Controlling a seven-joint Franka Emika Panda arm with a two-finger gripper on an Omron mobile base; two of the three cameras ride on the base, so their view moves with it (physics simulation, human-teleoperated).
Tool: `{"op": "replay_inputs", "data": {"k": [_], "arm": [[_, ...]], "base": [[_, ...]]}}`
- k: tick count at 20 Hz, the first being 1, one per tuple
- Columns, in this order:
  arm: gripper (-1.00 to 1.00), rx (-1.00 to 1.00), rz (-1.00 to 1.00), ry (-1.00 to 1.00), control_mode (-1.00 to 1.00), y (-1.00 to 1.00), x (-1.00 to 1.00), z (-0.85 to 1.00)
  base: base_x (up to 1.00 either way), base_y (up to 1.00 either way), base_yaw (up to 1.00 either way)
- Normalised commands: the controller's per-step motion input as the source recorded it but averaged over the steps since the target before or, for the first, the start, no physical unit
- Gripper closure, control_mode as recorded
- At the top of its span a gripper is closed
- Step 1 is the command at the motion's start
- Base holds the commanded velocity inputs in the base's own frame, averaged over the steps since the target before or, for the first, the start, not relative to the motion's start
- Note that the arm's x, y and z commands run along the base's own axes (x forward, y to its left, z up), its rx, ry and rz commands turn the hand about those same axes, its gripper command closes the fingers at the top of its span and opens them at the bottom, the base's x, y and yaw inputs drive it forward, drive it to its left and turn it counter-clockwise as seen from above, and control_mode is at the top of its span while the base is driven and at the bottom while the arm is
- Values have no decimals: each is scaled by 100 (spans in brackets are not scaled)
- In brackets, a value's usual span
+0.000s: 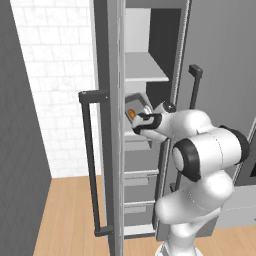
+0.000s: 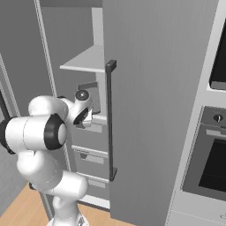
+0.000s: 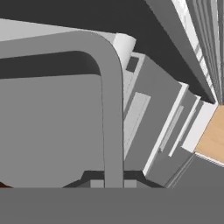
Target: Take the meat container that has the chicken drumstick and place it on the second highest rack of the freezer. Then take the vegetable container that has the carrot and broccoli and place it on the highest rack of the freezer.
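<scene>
My gripper (image 1: pixel 141 121) is clamped shut on the rim of the grey meat container (image 1: pixel 137 106), the jaws pinched tight on its near wall. In the hand view that rim (image 3: pixel 109 87) runs up from between my fingertips and bends away to the left, with the tray's flat grey floor beside it. The chicken drumstick (image 1: pixel 131 113) lies inside the container as a small orange-brown lump, close to my fingers. I hold the tray tilted, inside the open freezer (image 1: pixel 150 30), below the wide light-grey shelf (image 1: pixel 145 67) and above the drawers (image 1: pixel 140 177). I cannot tell whether the tray already touches a rack under it or hangs clear; my own arm hides that spot in the right base view.

The freezer door (image 1: pixel 107 125) stands open to my left, its long dark bar handle (image 1: pixel 90 165) facing the room. A second tall grey panel with a dark handle (image 2: pixel 109 119) stands on my right, and beyond it a black-windowed wall oven (image 2: pixel 212 167). White brick wall (image 1: pixel 55 75) and wooden floor (image 1: pixel 70 215) lie left of the door.
</scene>
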Motion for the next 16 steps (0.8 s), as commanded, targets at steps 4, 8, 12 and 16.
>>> {"op": "replay_inputs", "data": {"k": [4,8,12,16], "arm": [[100,-3,-1,6,-100,11,55,-8],[100,-1,-3,4,-100,1,59,-1],[100,0,-3,1,-100,0,60,-6],[-100,-2,-4,0,-100,0,55,-14]], "base": [[0,0,0],[0,0,0],[0,0,0],[0,0,0]]}}
